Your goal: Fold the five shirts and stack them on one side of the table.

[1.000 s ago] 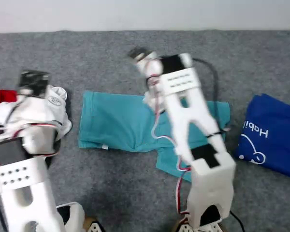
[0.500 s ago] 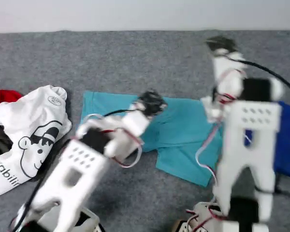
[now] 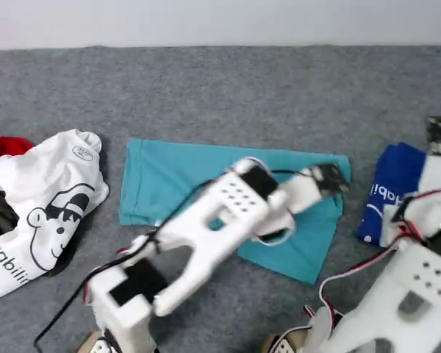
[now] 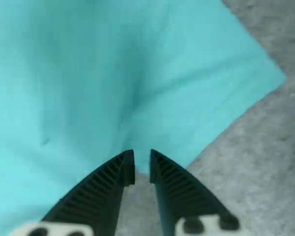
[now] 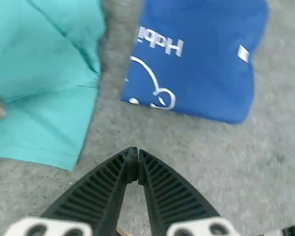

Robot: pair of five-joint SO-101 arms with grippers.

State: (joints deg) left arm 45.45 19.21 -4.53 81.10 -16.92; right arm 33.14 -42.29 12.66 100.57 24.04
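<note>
Step in hand: folding the teal shirt [image 3: 169,176], which lies spread at the centre of the table [image 3: 279,95]. The left gripper [image 4: 141,166] hangs over the shirt's edge with jaws slightly parted (nothing held). The right gripper [image 5: 133,164] is closed and empty. The next move probably calls for lowering and pinching that edge.

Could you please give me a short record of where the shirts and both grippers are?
teal shirt: flat, in the middle
blue shirt: folded, right side
white shirt: crumpled, left side
red shirt: far left edge
left gripper: slightly open, at the teal shirt's edge
right gripper: shut, above bare table near the blue shirt
</note>
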